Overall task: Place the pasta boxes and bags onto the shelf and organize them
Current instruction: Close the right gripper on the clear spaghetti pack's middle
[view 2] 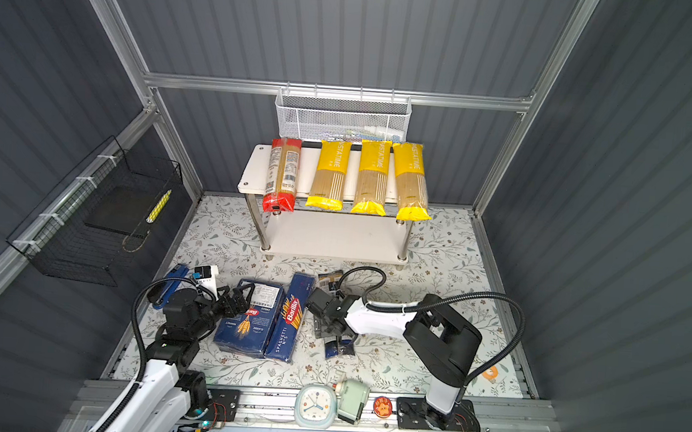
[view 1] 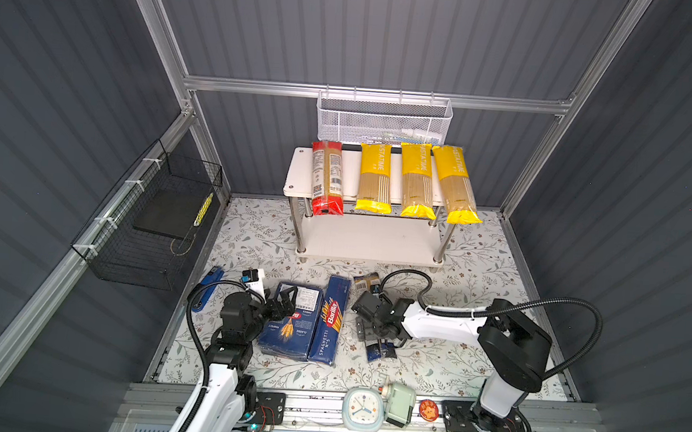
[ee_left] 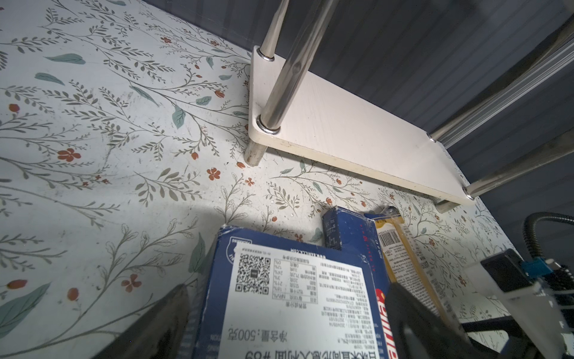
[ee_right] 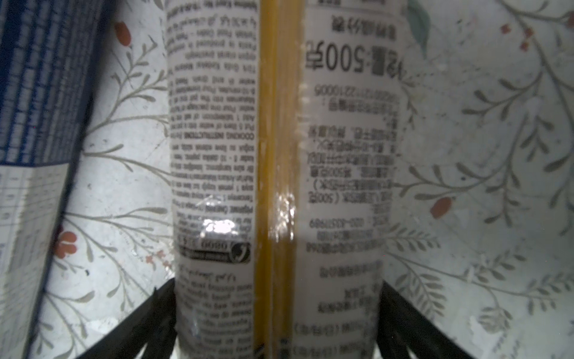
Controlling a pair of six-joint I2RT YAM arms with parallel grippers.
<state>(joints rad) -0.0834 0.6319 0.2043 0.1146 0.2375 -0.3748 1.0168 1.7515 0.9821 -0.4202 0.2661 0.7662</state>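
**Both top views.** The shelf (view 1: 297, 172) bears the red-ended bag (view 1: 327, 178) and three yellow bags (view 1: 417, 180) on its upper board. On the floral mat (view 1: 479, 255) in front of the shelf, the wide box (view 1: 290, 330) and narrow box (view 1: 330, 320) lie side by side between the arms. The bent left arm holds the left gripper (view 1: 286, 298), jaws spread, over the wide box's far end. The right arm reaches inward, with the right gripper (view 1: 371, 337) pointing down onto the dark-ended bag (view 1: 381, 351).

**Left wrist view.** The wide box (ee_left: 295, 295) lies between the spread fingers (ee_left: 161, 320).

**Right wrist view.** The dark-ended bag (ee_right: 279, 155) lies on the mat between the spread fingers (ee_right: 149, 320), which stand just beside its edges.

The lower board (view 1: 372, 237) is bare, open in front between two posts (view 1: 298, 226); four bags (view 1: 375, 177) crowd the top board (view 1: 300, 172).
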